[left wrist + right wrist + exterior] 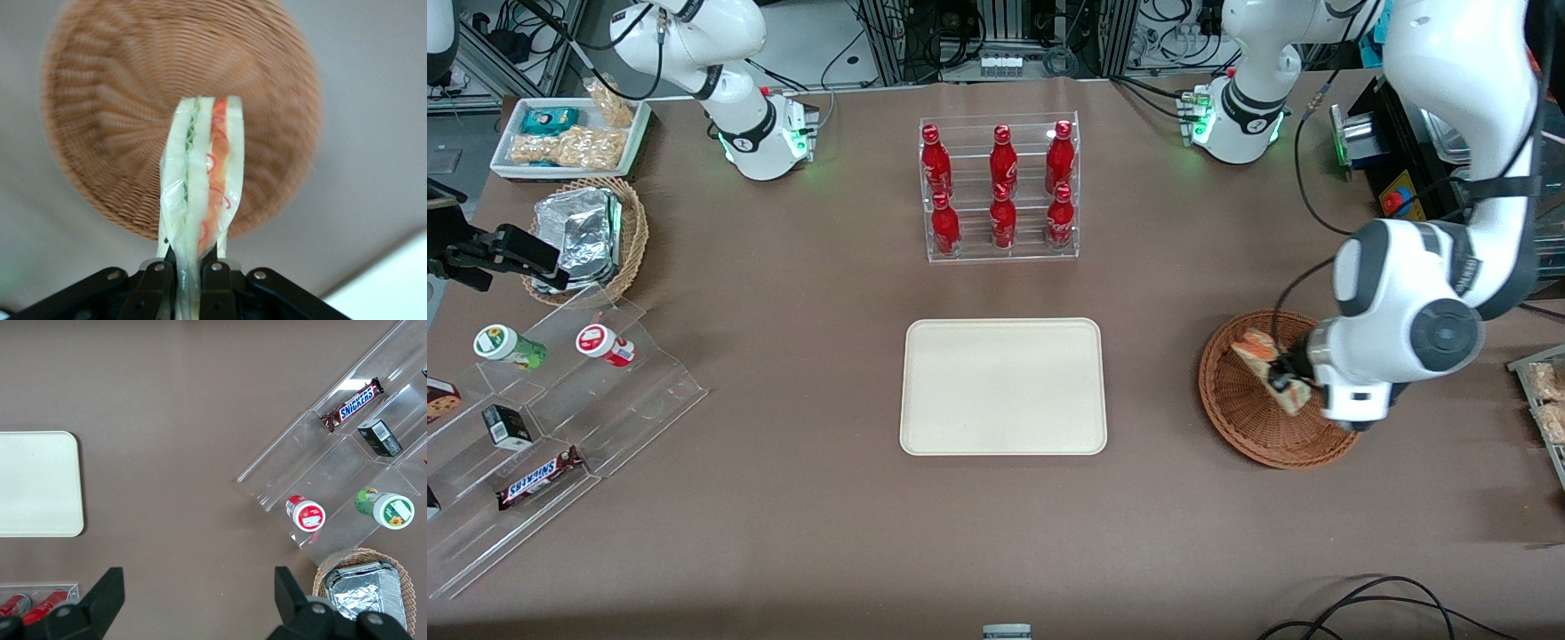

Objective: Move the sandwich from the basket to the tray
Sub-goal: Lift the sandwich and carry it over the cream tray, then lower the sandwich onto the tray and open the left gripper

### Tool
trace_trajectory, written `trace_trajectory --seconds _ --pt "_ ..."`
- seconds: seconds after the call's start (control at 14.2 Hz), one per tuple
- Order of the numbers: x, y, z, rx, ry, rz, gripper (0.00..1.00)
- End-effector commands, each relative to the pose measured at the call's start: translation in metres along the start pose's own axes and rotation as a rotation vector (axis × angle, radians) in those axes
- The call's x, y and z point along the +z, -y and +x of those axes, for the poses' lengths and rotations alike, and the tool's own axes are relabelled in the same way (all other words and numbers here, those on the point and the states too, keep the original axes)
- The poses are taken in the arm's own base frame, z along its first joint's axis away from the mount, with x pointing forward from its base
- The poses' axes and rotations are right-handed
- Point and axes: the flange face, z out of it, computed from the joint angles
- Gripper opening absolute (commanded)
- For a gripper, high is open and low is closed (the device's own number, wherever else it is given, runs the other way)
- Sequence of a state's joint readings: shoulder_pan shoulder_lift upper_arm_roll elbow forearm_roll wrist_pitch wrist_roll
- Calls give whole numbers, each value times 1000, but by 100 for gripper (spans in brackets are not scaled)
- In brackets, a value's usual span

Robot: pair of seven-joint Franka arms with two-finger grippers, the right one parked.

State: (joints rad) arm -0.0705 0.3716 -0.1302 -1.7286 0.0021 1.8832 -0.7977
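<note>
Half done, I'd judge: my left gripper (189, 277) is clamped on the sandwich (202, 180), lifted above the wicker basket (1240, 404). Carrying it to the cream tray (1003, 387) and releasing remain.

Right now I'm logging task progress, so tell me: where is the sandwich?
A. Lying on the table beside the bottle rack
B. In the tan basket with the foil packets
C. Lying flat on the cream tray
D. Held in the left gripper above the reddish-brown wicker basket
D: the left gripper is shut on the sandwich, which hangs above the reddish-brown wicker basket; the cream tray holds nothing yet.
</note>
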Motion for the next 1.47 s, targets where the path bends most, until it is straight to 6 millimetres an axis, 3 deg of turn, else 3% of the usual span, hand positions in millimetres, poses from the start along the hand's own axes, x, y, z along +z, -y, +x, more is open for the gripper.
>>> trace_trajectory --seconds 0.0,0.42,0.63,0.91,1.4 --pt "9 -52 -33 257 -39 -29 0" --pt "46 -200 -135 464 -52 -194 5" --pt "61 -248 -174 495 -72 -234 3" --pt "93 -294 -224 489 -133 -268 3" --pt "112 -304 -238 510 -169 -252 4"
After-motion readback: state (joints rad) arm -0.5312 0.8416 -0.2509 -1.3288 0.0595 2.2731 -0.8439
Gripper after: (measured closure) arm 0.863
